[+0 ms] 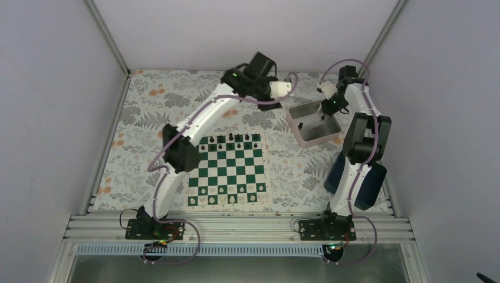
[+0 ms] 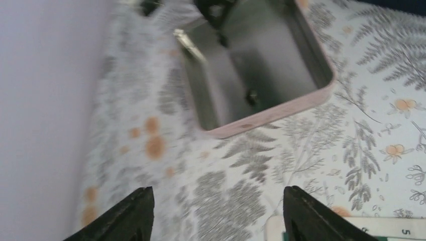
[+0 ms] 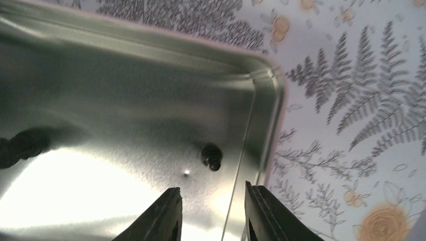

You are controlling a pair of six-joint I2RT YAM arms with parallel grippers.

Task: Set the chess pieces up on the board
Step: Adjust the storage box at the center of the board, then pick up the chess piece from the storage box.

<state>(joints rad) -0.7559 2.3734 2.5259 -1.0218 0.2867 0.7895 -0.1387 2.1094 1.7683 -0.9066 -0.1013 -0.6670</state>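
Right jaws fill the bottom of the right wrist view, slightly parted and empty, over the tray. One black piece sits just ahead of them on the tray floor near its corner; we cannot make out its long axis. Left jaws stand wide open and empty over the bench, short of the tray, so we judge the right arm nearer. Only the top view shows the whole board, with black pieces lining its far row.
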